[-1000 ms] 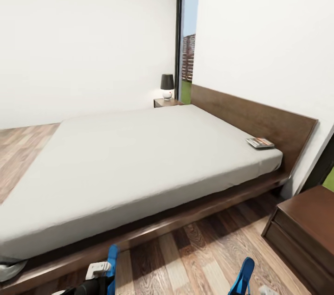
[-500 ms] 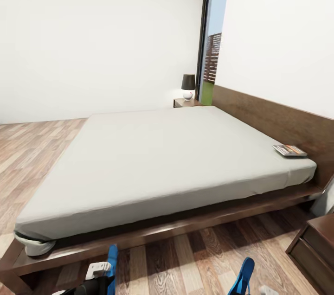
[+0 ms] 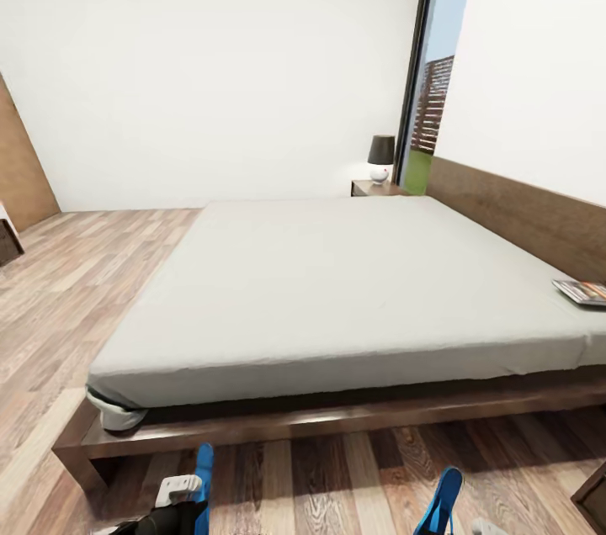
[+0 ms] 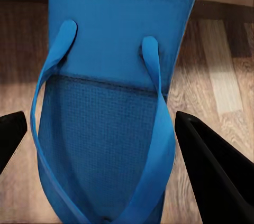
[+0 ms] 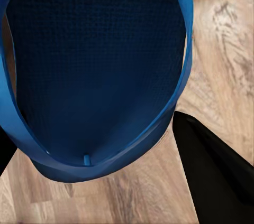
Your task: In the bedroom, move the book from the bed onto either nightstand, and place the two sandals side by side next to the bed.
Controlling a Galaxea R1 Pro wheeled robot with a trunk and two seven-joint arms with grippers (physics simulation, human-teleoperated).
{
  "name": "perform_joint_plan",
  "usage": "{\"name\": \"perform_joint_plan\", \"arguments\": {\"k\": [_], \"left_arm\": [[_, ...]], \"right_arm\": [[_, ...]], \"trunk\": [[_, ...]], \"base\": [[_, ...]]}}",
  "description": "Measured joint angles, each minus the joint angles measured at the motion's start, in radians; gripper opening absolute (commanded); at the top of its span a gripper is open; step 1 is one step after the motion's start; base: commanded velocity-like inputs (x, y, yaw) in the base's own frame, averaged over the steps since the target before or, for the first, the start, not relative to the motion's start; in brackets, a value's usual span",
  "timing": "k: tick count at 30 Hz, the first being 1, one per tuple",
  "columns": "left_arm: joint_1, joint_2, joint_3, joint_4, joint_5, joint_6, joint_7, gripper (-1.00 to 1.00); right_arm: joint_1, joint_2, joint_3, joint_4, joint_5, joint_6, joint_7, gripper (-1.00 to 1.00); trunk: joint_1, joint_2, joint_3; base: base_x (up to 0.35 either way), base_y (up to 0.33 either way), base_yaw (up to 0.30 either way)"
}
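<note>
From my head camera I see little of my body: a white block with a dark slot (image 3: 178, 486) on top of a black rounded part (probably my left arm). In my wrist cameras my fingers (image 4: 211, 174) are matte black, wedge-shaped and plain; I find no markings on them.

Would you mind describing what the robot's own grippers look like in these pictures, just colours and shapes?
In both wrist views the fingers are plain matte black, wedge-shaped and smooth, with no markings: see the left gripper finger and the right gripper finger. In the head view, a white blocky part with dark casing sits on the left arm. No cables can be made out.
</note>
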Motion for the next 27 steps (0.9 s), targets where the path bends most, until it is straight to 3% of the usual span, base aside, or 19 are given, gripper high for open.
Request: {"name": "perform_joint_plan", "arguments": {"k": [15, 27], "left_arm": [[0.000, 0.000, 0.000, 0.000, 0.000, 0.000, 0.000, -1.00], [0.000, 0.000, 0.001, 0.000, 0.001, 0.000, 0.000, -1.00]], "right_arm": [[0.000, 0.000, 0.000, 0.000, 0.000, 0.000, 0.000, -1.00], [0.000, 0.000, -0.001, -0.001, -0.002, 0.001, 0.002, -1.00]], "trunk": [[0.000, 0.000, 0.000], [0.000, 0.000, 0.000]], "base": [[0.000, 0.000, 0.289], [0.000, 0.000, 0.022]]}}
